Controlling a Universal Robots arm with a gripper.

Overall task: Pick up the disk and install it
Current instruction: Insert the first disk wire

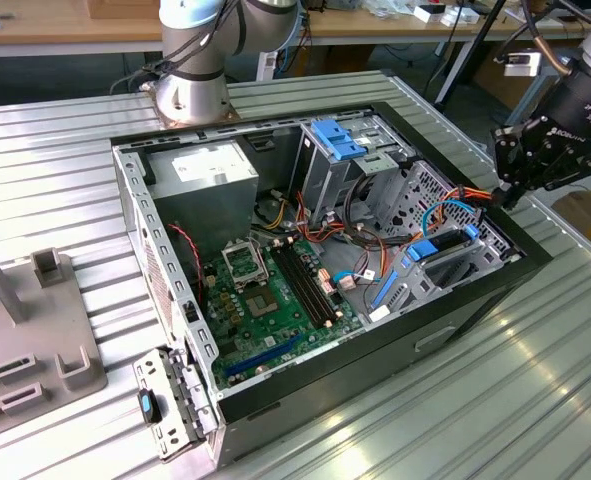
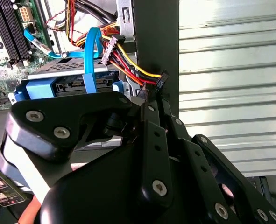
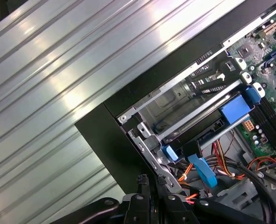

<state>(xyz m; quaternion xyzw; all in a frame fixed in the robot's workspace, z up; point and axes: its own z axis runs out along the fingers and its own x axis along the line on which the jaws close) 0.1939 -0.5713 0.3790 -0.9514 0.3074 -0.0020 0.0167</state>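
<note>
Above the drive cage [image 1: 480,262] there is open room, yet the disk [image 2: 77,85] fills the cage's slot, and red and yellow wires [image 2: 128,63] with a blue data cable [image 2: 88,60] cross its connector end. Just outside the cage the case wall [image 3: 107,140] blocks a sideways path; beyond it the ribbed table [image 1: 565,330] gives open room.

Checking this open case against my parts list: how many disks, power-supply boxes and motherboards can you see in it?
disk: 1
power-supply box: 1
motherboard: 1
Total: 3
</note>
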